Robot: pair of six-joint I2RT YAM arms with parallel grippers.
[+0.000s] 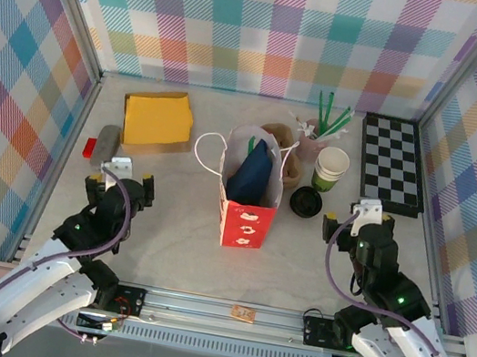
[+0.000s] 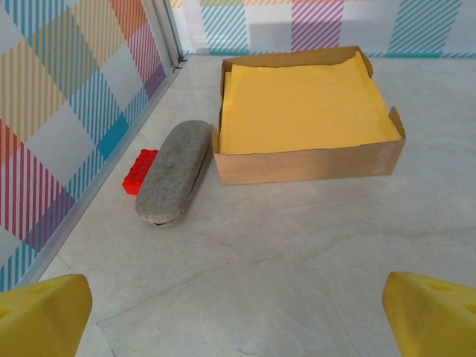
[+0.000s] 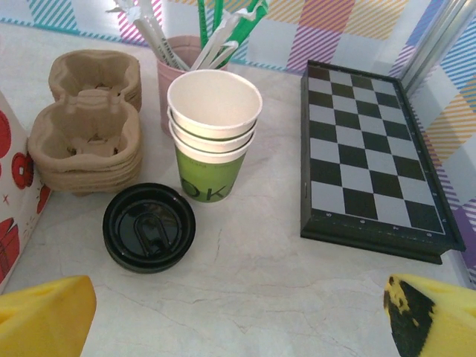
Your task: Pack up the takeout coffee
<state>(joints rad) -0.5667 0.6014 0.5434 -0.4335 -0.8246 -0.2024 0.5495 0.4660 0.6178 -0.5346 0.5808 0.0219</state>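
No lidded green-and-cream takeout coffee is in sight; it is hidden or out of view. A stack of lidless green-and-cream cups (image 3: 213, 141) (image 1: 331, 169) stands right of the red-and-white paper bag (image 1: 245, 217). A loose black lid (image 3: 149, 227) (image 1: 306, 202) lies just in front of the stack. The upright bag has its mouth open, with a dark blue item (image 1: 251, 176) inside. My right gripper (image 3: 238, 316) (image 1: 363, 217) hovers open over bare table, near the lid and cups. My left gripper (image 2: 238, 320) (image 1: 123, 178) is open over bare table left of the bag.
Brown pulp cup carriers (image 3: 89, 134) and a pink cup of stirrers (image 3: 186, 52) stand behind the lid. A chessboard (image 3: 364, 156) lies at the right wall. At the left are a yellow-lined cardboard box (image 2: 305, 104), a grey case (image 2: 173, 171) and a red brick (image 2: 139, 171).
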